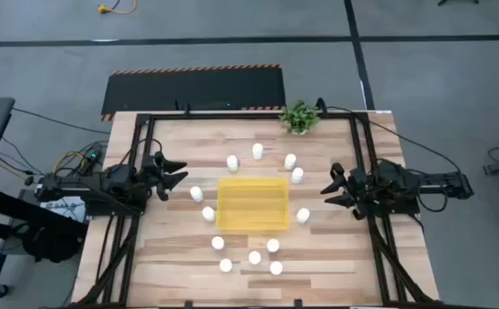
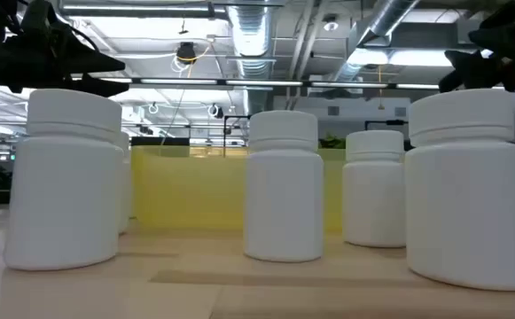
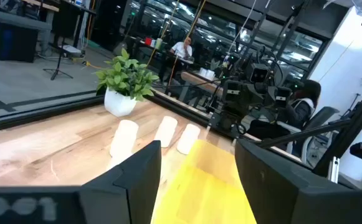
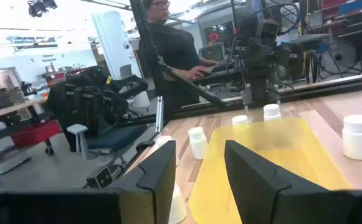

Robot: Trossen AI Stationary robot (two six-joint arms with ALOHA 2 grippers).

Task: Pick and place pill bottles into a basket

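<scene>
The yellow tray (image 1: 252, 204) lies flat on the middle of the wooden table, with nothing in it. Several small white pill bottles stand upright around it: some beyond its far side (image 1: 258, 152), some at its left (image 1: 197, 195), one at its right (image 1: 303, 215), several at its near side (image 1: 254, 257). My left gripper (image 1: 179, 174) hovers open at the tray's left, pointing toward it. My right gripper (image 1: 328, 190) hovers open at the tray's right, pointing toward it. Both are empty. The tray also shows in the left wrist view (image 3: 205, 186) and the right wrist view (image 4: 274, 155).
A small green potted plant (image 1: 299, 118) stands at the table's far edge, right of middle. A black metal frame (image 1: 232, 112) runs around the table. In the right wrist view a person (image 4: 168, 43) stands beyond the table.
</scene>
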